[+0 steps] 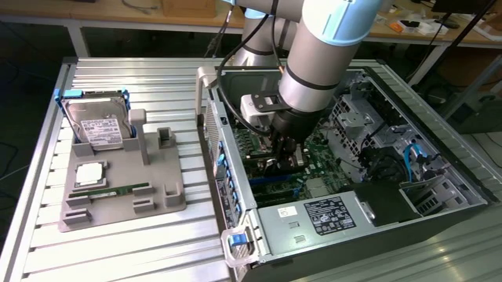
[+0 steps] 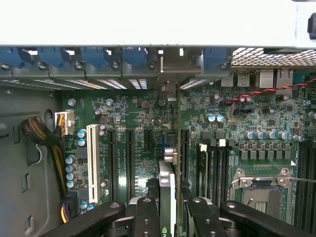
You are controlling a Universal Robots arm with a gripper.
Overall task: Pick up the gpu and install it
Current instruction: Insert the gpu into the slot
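Install step: my gripper (image 2: 170,210), pinched on the gpu (image 2: 168,182), hangs above the motherboard (image 2: 133,123); seating needs slot alignment.

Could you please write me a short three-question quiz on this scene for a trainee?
1. True or false: the pincer is shut on the graphics card.
2. The pincer is: A) inside the computer case; B) above the grey tray; C) off the table.
3. Which part stands upright at the back of the grey tray?

Key: 1 true; 2 A; 3 the hard drive.
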